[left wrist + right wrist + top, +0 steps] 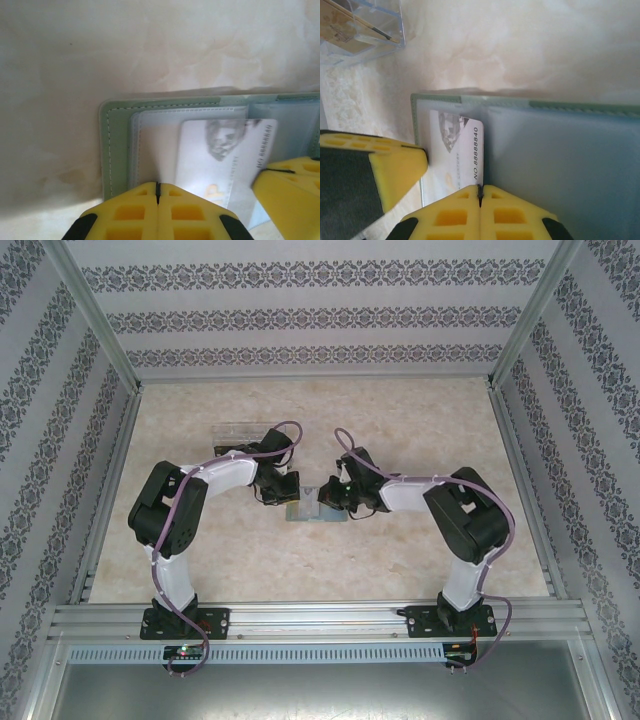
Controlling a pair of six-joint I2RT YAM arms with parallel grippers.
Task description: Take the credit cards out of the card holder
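Observation:
The sage-green card holder (312, 513) lies open on the table between both arms, its clear pockets facing up (117, 145). A whitish card (220, 155) with a grey face print and a number sticks partly out of a left pocket toward the fold (457, 150). My left gripper (158, 186) is shut, its tips down on the clear pocket beside the card (292, 492). My right gripper (480, 190) is shut too, its tips at the card's near right corner by the fold (322, 492). Whether it pinches the card is hidden.
A clear plastic tray (370, 25) stands on the table behind the holder to the left (240, 435), with a tan card (340, 30) inside. The two grippers' yellow fingers (395, 165) are about a card's width apart. Patterned walls enclose the pale tabletop (420, 430).

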